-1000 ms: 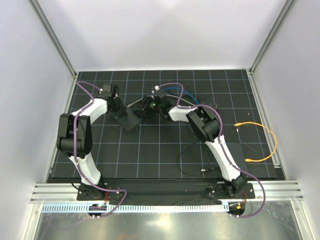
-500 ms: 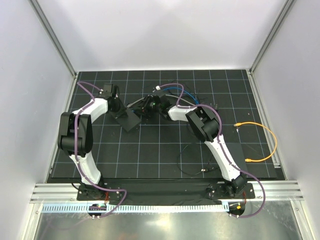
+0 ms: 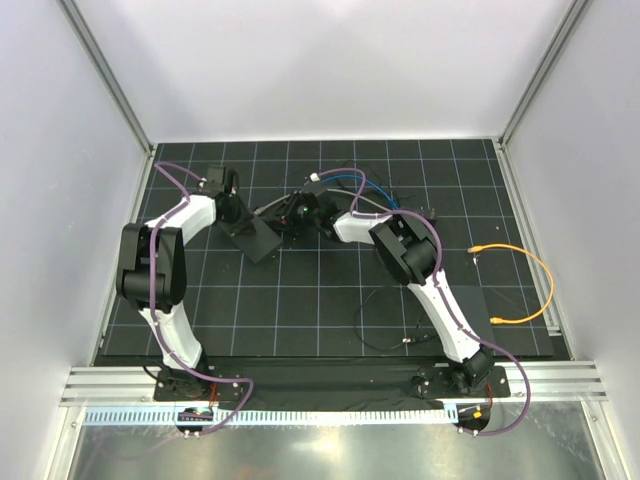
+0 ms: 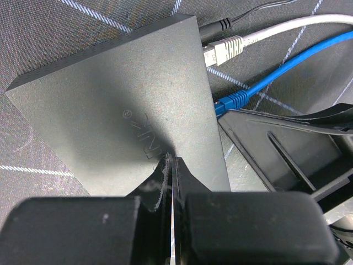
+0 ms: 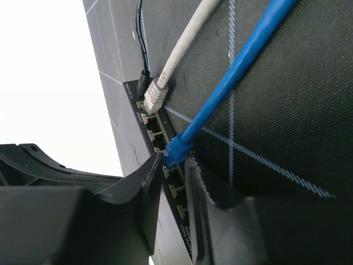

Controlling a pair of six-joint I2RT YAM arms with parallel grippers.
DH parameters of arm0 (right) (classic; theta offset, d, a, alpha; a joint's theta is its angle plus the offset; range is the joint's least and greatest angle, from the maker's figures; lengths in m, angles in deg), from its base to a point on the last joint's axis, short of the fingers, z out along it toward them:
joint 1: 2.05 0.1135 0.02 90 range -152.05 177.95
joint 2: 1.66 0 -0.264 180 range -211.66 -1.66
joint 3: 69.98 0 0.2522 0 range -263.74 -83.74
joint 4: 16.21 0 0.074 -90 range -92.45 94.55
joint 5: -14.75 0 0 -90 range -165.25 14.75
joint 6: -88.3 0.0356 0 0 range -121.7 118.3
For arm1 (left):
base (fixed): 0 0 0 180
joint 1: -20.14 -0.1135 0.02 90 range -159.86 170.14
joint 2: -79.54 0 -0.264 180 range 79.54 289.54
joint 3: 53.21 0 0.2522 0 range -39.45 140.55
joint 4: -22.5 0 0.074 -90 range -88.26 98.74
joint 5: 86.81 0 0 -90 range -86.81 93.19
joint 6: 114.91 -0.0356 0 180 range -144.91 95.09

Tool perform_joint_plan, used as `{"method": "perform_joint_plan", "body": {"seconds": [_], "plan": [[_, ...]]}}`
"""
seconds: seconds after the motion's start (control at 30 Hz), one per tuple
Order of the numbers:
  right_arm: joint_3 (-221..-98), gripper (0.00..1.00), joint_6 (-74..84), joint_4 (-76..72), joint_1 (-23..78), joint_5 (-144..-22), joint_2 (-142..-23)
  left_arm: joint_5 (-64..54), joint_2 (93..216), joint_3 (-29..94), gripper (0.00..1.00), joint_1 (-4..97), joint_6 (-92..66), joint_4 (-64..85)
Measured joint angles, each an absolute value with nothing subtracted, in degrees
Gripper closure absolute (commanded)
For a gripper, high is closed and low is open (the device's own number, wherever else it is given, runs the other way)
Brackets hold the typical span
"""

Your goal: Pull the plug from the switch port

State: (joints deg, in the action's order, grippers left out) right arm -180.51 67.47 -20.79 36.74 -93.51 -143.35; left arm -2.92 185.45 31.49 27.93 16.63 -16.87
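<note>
On black mat (image 5: 276,110), blue plug (image 5: 175,148) sits btwn fingers (image 5: 144,179) of R claw (image 5: 176,159); grip unclear.

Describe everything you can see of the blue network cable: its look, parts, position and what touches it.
The blue cable is a smooth, round, plastic-looking cord ending in a blue plug with a moulded boot. The plug sits seated in a port on the black switch, further along the row from the grey-white cable. The cord runs away in a curve across the dark gridded mat. The right gripper has a finger on either side of the plug; whether they pinch it cannot be told.
</note>
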Motion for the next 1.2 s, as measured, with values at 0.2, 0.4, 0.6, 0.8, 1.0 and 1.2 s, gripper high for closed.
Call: {"method": "perform_joint_plan", "body": {"seconds": [0.2, 0.4, 0.6, 0.8, 1.0, 1.2], "plan": [[-180.6, 0.91, 68.1, -20.6, 36.8, -92.7, -143.5, -2.9, 185.6, 31.6, 1.00, 27.9, 16.6, -17.0], [-180.6, 0.99, 69.0, -20.6, 37.1, -91.3, -143.5, -3.3, 186.5, 32.6, 1.00, 27.8, 16.7, -17.6], [-180.2, 0.99, 71.0, -21.6, 37.1, -90.1, -143.5, -3.5, 186.9, 33.2, 1.00, 27.8, 16.9, -17.7], [-179.2, 0.99, 74.8, -22.9, 37.0, -89.5, -143.5, -3.5, 187.0, 33.2, 1.00, 27.8, 16.9, -17.7], [-178.4, 0.99, 77.1, -24.3, 36.7, -88.5, -143.5, -3.5, 187.5, 33.7, 1.00, 27.8, 16.9, -17.7], [-178.3, 0.99, 75.2, -23.5, 37.0, -85.4, -143.0, -3.5, 187.8, 33.9, 1.00, 28.0, 16.9, -17.2]]}}
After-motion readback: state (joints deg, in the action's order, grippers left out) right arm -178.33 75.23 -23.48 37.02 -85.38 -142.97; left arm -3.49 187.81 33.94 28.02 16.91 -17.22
